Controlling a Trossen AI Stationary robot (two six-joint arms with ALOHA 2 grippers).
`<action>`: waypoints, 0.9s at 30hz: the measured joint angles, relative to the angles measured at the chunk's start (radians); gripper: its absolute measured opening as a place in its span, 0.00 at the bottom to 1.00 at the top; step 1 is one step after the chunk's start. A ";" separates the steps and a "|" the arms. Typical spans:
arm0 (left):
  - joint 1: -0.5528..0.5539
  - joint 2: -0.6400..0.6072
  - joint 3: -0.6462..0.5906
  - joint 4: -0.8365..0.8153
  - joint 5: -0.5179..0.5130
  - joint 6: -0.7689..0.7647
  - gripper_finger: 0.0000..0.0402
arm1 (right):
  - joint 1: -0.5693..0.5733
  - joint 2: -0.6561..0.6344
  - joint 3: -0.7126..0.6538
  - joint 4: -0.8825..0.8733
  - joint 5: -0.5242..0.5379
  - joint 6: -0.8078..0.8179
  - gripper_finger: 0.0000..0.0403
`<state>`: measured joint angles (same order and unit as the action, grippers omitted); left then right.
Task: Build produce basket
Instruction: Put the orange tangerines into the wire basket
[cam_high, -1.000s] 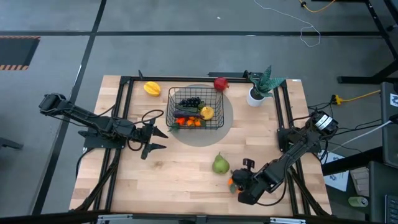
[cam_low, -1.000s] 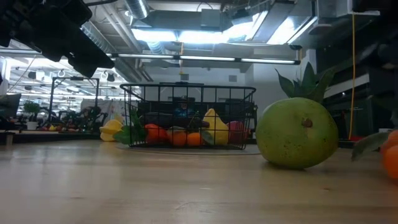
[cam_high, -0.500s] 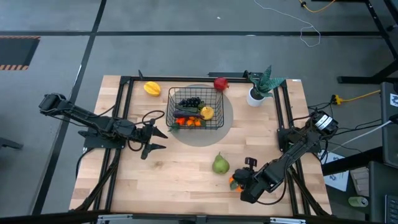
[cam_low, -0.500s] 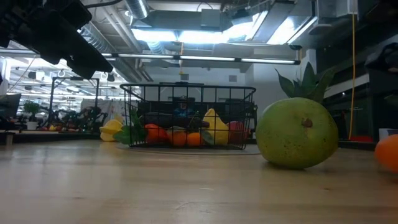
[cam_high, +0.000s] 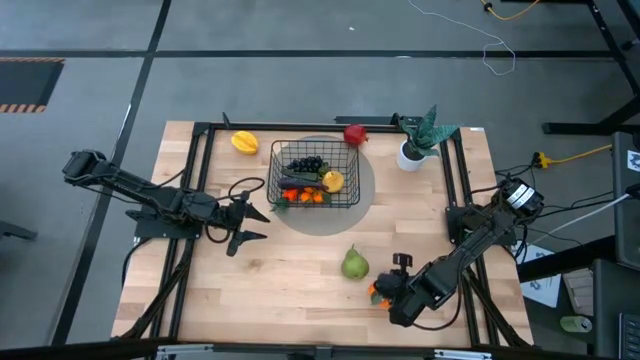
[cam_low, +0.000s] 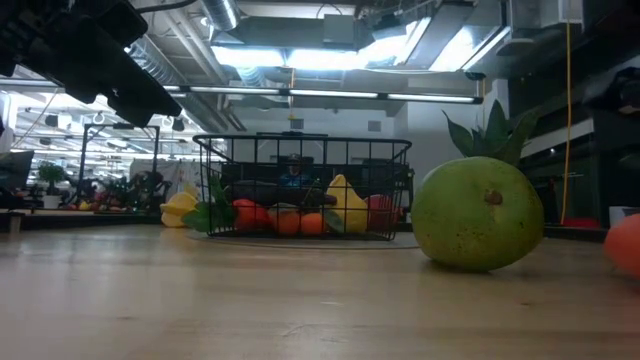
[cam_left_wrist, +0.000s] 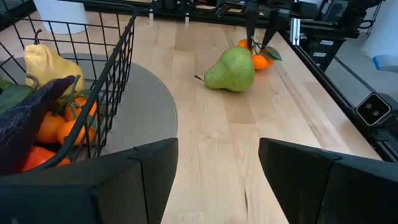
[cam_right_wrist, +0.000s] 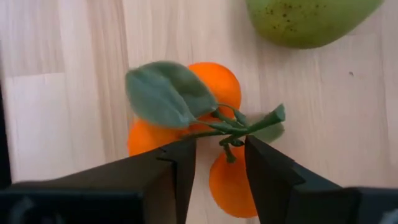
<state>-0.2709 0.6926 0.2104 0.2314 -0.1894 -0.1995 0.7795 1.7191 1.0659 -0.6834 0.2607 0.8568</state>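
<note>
The black wire basket (cam_high: 314, 175) stands on a grey round mat at the table's far middle, holding grapes, tangerines, a yellow fruit and an eggplant (cam_left_wrist: 37, 109). A green pear (cam_high: 354, 264) lies on the wood near the front. Just right of it is a cluster of leafy tangerines (cam_high: 376, 292), with my right gripper (cam_high: 388, 292) over it, part open around its stem. My left gripper (cam_high: 262, 224) hovers open left of the basket, empty. A yellow fruit (cam_high: 244, 142) and a red fruit (cam_high: 354, 134) lie beside the basket. My right gripper has the tangerines' green stem (cam_right_wrist: 229, 144), where the leaves branch off, between its two fingers (cam_right_wrist: 177, 171). The fingers come steeply from above, pointing down. The oranges rest on the table below the fingers.
A white-potted green plant (cam_high: 418, 140) stands at the far right corner. A black frame rail (cam_high: 200, 180) runs along the table's edges. Bare wood lies between the pear and the basket.
My right gripper has tipped and rolled a little in place over the tangerines. In the low view the tangerines have shifted toward the table's right edge, and their leaf has left the picture. My left gripper has kept still.
</note>
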 joint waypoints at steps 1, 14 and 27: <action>0.000 0.000 0.000 0.000 0.000 0.000 0.53 | 0.000 0.000 0.005 -0.001 0.000 -0.001 0.31; 0.000 0.000 0.000 0.000 0.000 0.000 0.53 | 0.000 0.000 0.094 -0.009 0.091 -0.050 0.31; 0.000 0.000 0.000 0.000 0.000 0.000 0.53 | 0.000 0.000 0.089 -0.037 0.122 0.271 0.31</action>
<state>-0.2710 0.6926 0.2104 0.2314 -0.1898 -0.1997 0.7795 1.7191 1.1546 -0.7208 0.3825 1.1275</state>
